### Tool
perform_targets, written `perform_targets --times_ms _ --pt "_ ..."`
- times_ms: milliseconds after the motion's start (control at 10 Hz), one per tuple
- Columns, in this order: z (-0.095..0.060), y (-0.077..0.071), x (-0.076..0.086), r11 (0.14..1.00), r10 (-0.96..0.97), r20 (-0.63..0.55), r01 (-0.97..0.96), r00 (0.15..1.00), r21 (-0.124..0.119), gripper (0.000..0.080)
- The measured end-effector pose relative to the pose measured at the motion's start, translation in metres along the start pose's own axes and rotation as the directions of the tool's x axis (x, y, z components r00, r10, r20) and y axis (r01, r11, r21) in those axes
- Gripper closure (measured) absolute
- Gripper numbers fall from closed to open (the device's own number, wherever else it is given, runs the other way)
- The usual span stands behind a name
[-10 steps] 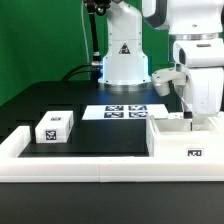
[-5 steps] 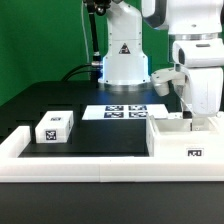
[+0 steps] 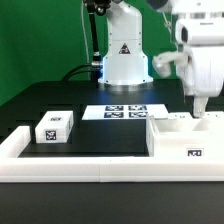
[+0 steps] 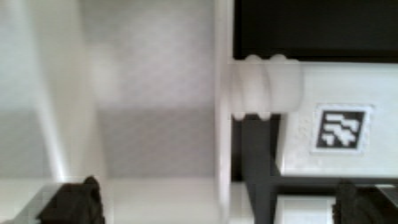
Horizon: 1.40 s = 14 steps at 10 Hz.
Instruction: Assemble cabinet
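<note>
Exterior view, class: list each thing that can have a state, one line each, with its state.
cabinet: resting on the table, open side up, not gripped.
gripper: open, empty, above the cabinet.
small white block: resting on the table, untouched.
marker board: lying flat on the table.

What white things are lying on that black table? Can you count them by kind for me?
Cabinet: 1
Small block: 1
Marker board: 1
Rail: 1
Tagged part behind the cabinet: 2
Total: 6
</note>
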<state>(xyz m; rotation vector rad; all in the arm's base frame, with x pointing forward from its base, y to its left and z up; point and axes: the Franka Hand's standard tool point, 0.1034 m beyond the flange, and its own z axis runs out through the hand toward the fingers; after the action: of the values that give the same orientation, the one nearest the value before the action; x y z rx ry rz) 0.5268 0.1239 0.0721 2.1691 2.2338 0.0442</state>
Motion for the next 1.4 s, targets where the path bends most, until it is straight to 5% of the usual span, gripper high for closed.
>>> perform_targets --times_ms 300,500,600,1000,1400 --pt "-0.025 -0.008 0.028 0.999 0.037 -0.004 -0.037 0.999 -0.012 0.0151" --pt "-0.014 -0.022 0.065 0.998 0.057 -0.028 -0.057 0.998 -0.001 0.0151" --pt "-0.007 -0.023 0.07 0.999 0.054 -0.038 -0.054 0.998 -0.003 0.0151" --pt "-0.006 -0.022 0.066 0.998 0.062 -0.035 -0.062 0.997 0.0 0.0151" --pt "0.012 -0.063 0.066 0.997 0.064 -0.026 -0.063 0.998 0.044 0.0151"
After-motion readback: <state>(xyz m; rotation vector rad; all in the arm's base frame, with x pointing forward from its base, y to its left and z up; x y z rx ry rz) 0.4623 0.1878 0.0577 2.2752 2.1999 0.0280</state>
